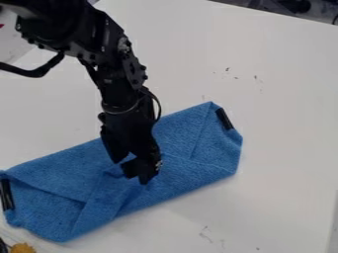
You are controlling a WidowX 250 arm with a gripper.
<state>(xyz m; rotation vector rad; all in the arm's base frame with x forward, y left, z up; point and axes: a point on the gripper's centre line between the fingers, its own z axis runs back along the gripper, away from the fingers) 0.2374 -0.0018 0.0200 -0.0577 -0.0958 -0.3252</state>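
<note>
Hanging down over the middle of a blue, soft-looking rectangular cloth (198,143), the black two-finger gripper (133,171) seems to touch it, or to be very near to it. Whether it is open, closed or gripping some fabric, I cannot tell, because its black parts overlap each other. The black jointed robot arm (117,69) comes from the upper left and slopes down, so that the gripper is pointed at the cloth almost from above.

The cloth lies at a slant on the smooth white table (271,153), from the lower left up to the right of the centre. Its edges look folded inward, and the creases run close to the gripper, maybe because the fabric is pressed or bunched at this place. At the right end sits a short black clip-like piece (225,119), and at the left end another narrow black piece (7,194). I suppose that they are there to hold the folds together, one for each end. Near the lower left corner is a small yellow-brown object (22,248), apart from the cloth.
</note>
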